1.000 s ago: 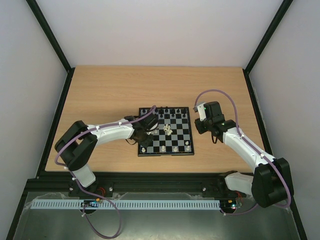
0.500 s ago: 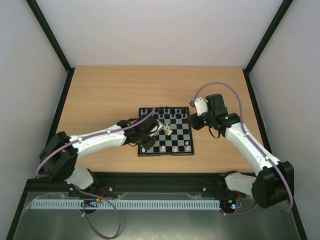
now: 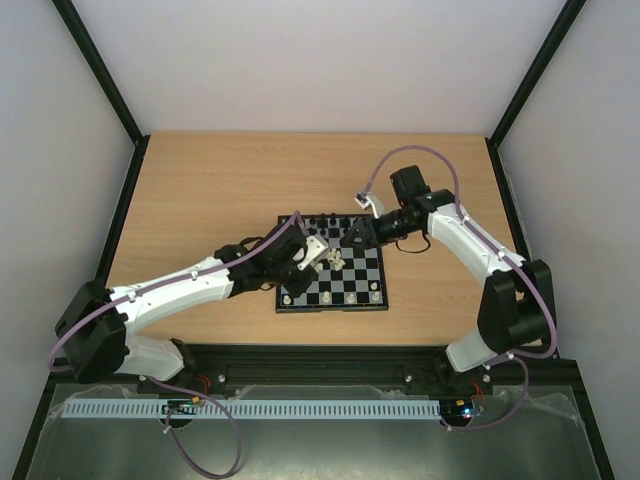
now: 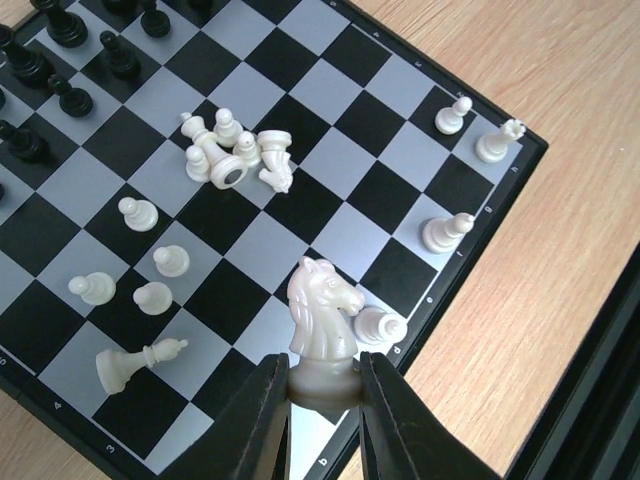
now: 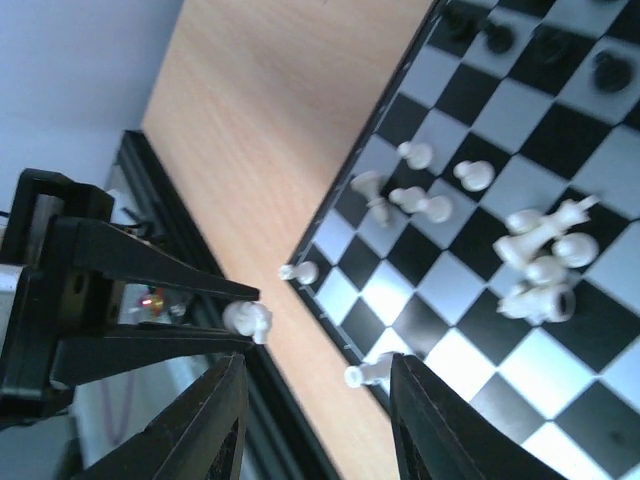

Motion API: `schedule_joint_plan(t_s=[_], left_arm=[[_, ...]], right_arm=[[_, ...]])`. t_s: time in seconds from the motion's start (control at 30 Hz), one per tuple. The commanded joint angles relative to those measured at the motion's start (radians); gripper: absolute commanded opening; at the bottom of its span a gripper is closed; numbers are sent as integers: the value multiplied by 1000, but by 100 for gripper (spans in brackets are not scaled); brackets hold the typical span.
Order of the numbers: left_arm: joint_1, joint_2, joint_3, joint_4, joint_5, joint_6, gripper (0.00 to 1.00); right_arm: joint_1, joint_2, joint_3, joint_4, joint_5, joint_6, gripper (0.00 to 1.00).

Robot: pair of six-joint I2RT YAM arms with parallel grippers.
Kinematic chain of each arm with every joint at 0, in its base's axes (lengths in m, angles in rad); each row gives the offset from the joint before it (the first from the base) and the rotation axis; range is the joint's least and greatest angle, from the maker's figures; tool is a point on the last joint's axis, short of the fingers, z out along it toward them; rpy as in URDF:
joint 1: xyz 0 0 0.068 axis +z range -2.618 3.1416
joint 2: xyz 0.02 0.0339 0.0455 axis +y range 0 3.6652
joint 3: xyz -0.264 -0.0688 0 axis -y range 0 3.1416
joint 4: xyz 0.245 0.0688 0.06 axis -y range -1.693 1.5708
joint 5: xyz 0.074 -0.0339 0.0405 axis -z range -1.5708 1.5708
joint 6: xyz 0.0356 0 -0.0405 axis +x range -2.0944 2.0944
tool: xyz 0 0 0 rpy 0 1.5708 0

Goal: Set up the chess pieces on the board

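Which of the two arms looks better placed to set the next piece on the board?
Left. The left gripper grips a white knight upright over the edge squares of the board. The right gripper is open and empty above the board, so it would have to pick something up first.

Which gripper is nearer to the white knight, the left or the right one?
Left. The left gripper holds the white knight by its base, over the left side of the board. The right gripper hangs open over the board's far side, apart from the knight.
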Motion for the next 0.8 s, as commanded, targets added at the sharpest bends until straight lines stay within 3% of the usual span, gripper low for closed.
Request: schedule_joint_plan(t_s=[0.0, 0.27, 0.67, 0.77], left_arm=[[-5, -46, -16, 31, 46, 21, 14], [-5, -67, -22, 49, 86, 15, 15], [-3, -84, -28, 67, 108, 10, 15], [-2, -78, -26, 67, 110, 10, 16]], right_arm=[[19, 48, 41, -122, -183, 17, 40], [117, 82, 15, -101, -223, 0, 39], [161, 133, 26, -101, -226, -3, 40], [161, 134, 26, -100, -238, -7, 33]])
